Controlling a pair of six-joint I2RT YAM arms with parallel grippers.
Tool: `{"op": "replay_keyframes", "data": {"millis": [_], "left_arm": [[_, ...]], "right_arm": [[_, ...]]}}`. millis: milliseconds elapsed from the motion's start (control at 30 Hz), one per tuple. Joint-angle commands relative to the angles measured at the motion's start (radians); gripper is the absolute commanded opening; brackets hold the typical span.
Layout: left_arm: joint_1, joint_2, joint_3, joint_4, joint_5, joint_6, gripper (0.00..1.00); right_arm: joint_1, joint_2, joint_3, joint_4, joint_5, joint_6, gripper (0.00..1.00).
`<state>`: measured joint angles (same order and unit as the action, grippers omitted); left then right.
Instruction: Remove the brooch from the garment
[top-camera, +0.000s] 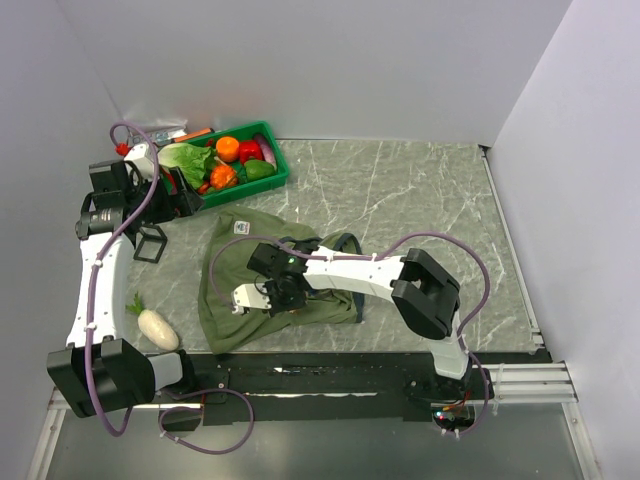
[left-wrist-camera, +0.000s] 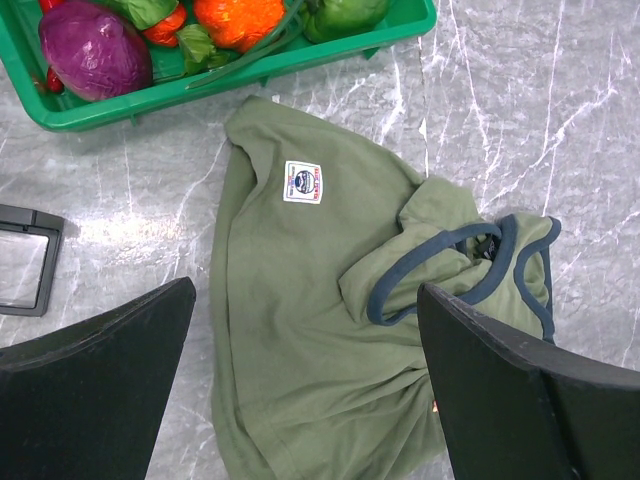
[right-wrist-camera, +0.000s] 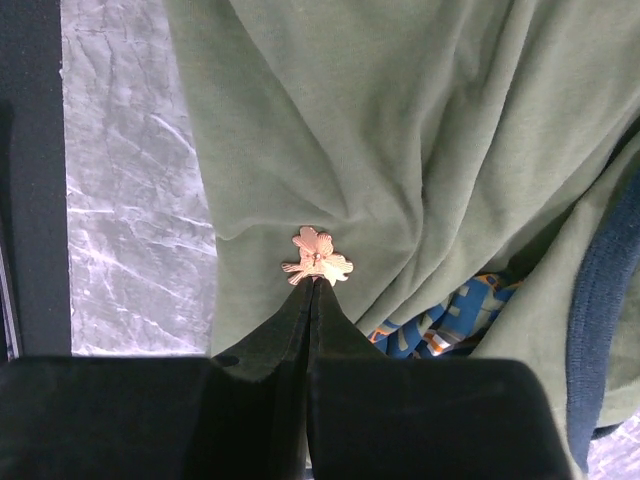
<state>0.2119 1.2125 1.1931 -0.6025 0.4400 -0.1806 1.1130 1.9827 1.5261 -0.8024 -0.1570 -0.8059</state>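
Note:
The garment (top-camera: 222, 300) is an olive tank top with navy trim, crumpled on the marble table; it also shows in the left wrist view (left-wrist-camera: 300, 300). The brooch (right-wrist-camera: 318, 257), a small pinkish flower-like pin, sits on the cloth (right-wrist-camera: 400, 120) near its edge. My right gripper (right-wrist-camera: 314, 282) is shut, its tips pinching the brooch's lower edge, and the cloth folds draw toward the pin. From the top it (top-camera: 250, 297) lies low over the garment's front middle part. A bit of the orange-and-blue graphic (right-wrist-camera: 450, 322) peeks from a fold. My left gripper (left-wrist-camera: 305, 290) is open and empty, high beside the basket.
A green basket (top-camera: 277, 170) of toy vegetables stands at the back left. A black square frame (top-camera: 150, 243) lies left of the garment and shows in the left wrist view (left-wrist-camera: 25, 260). A white radish (top-camera: 157, 328) lies at the front left. The white label (left-wrist-camera: 302, 182) faces up.

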Motion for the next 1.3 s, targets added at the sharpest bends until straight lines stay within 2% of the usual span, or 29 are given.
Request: {"op": "replay_keyframes", "data": {"millis": [0, 1267], "left_arm": [[0.006, -0.008, -0.009, 0.024, 0.017, -0.016, 0.99], [0.006, 0.010, -0.041, 0.055, 0.014, -0.034, 0.99]], "right_arm": [[0.001, -0.007, 0.017, 0.009, 0.002, -0.001, 0.00], [0.002, 0.036, 0.014, 0.020, -0.015, 0.020, 0.00]]}}
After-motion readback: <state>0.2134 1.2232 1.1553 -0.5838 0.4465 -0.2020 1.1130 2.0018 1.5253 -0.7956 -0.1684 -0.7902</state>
